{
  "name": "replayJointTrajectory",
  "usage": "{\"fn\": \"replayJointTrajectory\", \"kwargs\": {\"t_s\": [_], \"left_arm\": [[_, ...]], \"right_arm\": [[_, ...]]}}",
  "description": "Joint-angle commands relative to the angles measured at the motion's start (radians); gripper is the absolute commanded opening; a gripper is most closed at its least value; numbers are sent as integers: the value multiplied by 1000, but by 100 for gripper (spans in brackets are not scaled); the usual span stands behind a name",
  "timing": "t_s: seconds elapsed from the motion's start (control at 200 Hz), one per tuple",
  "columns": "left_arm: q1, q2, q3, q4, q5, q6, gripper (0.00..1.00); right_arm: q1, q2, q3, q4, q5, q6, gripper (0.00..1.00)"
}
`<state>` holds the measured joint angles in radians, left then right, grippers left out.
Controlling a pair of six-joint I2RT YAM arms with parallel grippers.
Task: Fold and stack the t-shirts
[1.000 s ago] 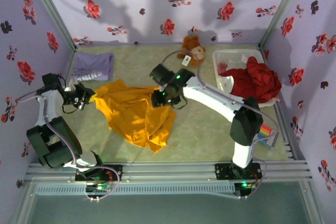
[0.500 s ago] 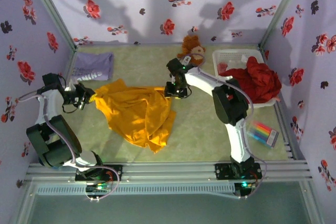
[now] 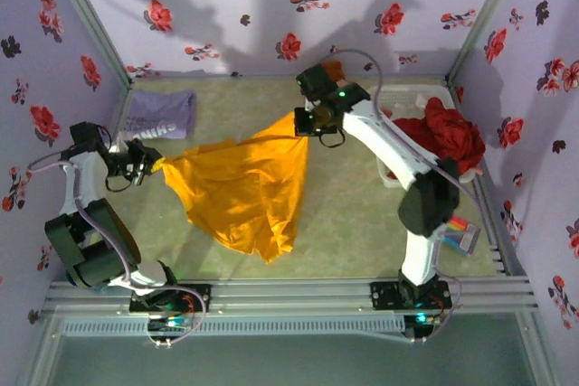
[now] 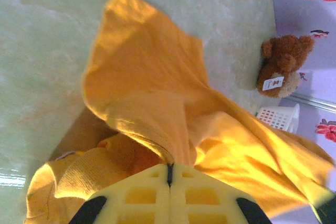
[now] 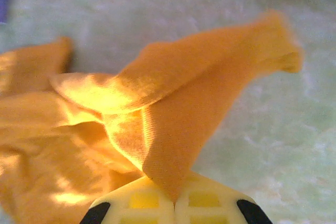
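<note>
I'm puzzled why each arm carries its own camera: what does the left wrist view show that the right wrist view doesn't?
Left wrist view: a brown teddy bear with a white tag and a white basket by the flowered wall, beyond the left gripper. Right wrist view: the right gripper pinching a fold of cloth. Both: the orange shirt, clamped in that view's shut gripper, over the pale green table.

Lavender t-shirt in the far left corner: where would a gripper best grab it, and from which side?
Probably its near right corner, coming from above on the table's open side. The lavender t-shirt lies flat, so only a thin edge can be pinched, and the walls crowd its far and left sides. The left gripper is nearest but is shut on the orange t-shirt.
</note>
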<state>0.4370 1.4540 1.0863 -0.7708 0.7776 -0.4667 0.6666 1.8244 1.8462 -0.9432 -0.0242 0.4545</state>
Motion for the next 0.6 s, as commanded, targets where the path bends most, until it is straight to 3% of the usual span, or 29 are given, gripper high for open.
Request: {"fn": "replayJointTrajectory", "kwargs": {"t_s": [0.0,0.04,0.07,0.09,0.165,0.31,0.595], "left_arm": [[5,9,27,-22,14,31,0],[5,10,26,-22,14,31,0],[4,8,20,-19,14,30,0],[4,7,17,-18,13,30,0],[5,3,2,-13,14,31,0],[5,4,-18,-10,12,38,0],[5,-1,-50,2,11,37,0]], "right_arm": [[166,-30,-99,-120,-49,26,2],[213,-44,-180,-76,-118,75,15],[243,-59,-235,-36,-152,108,39],[260,-71,-272,-13,-162,125,49],[294,-132,-366,63,-150,192,64],[262,-236,-414,117,-138,245,68],[148,-221,-412,55,-125,212,62]]}}
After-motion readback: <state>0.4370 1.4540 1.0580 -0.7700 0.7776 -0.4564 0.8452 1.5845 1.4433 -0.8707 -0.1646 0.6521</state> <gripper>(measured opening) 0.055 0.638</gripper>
